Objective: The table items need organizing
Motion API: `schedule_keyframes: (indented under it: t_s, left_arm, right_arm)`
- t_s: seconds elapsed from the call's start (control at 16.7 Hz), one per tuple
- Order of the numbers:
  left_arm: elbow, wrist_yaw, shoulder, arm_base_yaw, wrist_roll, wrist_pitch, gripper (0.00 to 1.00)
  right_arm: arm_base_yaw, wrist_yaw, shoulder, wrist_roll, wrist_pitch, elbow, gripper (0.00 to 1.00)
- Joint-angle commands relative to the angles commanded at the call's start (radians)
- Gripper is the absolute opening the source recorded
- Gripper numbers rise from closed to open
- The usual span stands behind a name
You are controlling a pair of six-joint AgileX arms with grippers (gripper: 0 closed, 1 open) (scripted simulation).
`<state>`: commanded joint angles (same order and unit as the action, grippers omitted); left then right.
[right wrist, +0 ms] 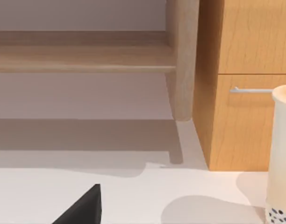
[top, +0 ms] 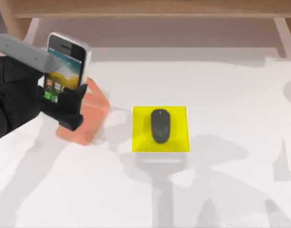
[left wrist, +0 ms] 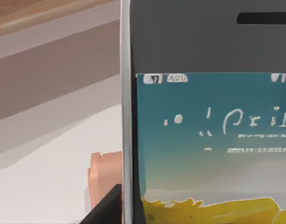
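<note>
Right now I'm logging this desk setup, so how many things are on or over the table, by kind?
Phone: 1, gripped in the left hand over the stand
Mouse: 1, on the pad
Yellow pad: 1
Orange stand: 1
Cup: 1, seen from the right wrist
Total: 5

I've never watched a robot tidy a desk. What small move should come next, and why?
Probably lower the white-edged smartphone with the colourful screen onto the salmon-orange angled stand: the left gripper holds it upright just above the stand, while the dark grey oval mouse already lies on the yellow square pad.
</note>
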<state>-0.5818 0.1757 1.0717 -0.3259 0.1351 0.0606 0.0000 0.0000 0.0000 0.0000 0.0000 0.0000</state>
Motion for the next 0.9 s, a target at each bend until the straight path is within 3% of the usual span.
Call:
schedule_keyframes:
  t_s: [0.9]
  left_arm:
    - [-0.035, -0.060, 0.268, 0.046, -0.081, 0.223, 0.00]
  right_arm:
    - [0.000, 0.000, 0.000, 0.000, 0.000, 0.000, 1.00]
